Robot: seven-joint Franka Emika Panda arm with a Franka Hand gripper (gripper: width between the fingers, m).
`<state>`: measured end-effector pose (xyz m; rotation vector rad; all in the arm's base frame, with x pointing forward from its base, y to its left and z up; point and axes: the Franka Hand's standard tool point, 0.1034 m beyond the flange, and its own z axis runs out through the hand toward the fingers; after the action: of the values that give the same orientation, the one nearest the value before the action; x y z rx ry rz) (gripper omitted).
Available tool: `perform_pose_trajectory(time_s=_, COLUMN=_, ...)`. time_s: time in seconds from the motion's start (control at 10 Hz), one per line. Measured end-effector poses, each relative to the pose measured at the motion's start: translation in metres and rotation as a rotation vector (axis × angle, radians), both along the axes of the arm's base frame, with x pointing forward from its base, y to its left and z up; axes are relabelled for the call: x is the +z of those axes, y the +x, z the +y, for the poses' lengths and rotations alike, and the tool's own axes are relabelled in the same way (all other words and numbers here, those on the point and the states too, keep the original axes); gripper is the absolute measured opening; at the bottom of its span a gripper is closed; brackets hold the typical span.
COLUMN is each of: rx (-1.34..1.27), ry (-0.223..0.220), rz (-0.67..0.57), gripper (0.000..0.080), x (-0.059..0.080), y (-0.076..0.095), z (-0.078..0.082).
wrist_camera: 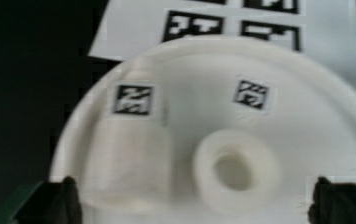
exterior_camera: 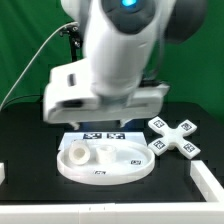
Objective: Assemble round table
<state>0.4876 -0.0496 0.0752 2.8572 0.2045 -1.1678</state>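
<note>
The large rimmed round disc (exterior_camera: 118, 165) lies flat on the black table and fills the wrist view (wrist_camera: 193, 130), showing two square tags and a raised ring with a hole (wrist_camera: 241, 168). A short cylindrical leg (exterior_camera: 75, 155) lies on its side on the disc toward the exterior view's left. The cross-shaped foot (exterior_camera: 172, 136) lies on the table at the exterior view's right, apart from the disc. My gripper (wrist_camera: 200, 200) is open just above the disc, one dark fingertip (wrist_camera: 54, 200) near each side of it, holding nothing. In the exterior view the fingertips show below the gripper's body.
The marker board (exterior_camera: 105, 136) lies just behind the disc and shows in the wrist view (wrist_camera: 201, 25) too. White blocks sit at the table's front right (exterior_camera: 207, 180) and front left (exterior_camera: 3, 172) edges. A green backdrop stands behind.
</note>
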Motion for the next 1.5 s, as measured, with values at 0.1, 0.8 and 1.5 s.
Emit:
perform_pose_trajectory(time_s=0.1, rx=-0.011, ry=-0.008, rz=0.008, gripper=0.0649, x=-0.019, y=-0.005, z=-0.016)
perform_pose_trajectory(time_s=0.8, rx=-0.032, ry=-0.027, rz=0.041, gripper=0.0649, x=-0.037, y=-0.012, z=-0.03)
perform_pose_trajectory(time_s=1.5, rx=-0.029, ry=-0.037, rz=0.043, gripper=0.0649, x=-0.055, y=-0.022, z=-0.027)
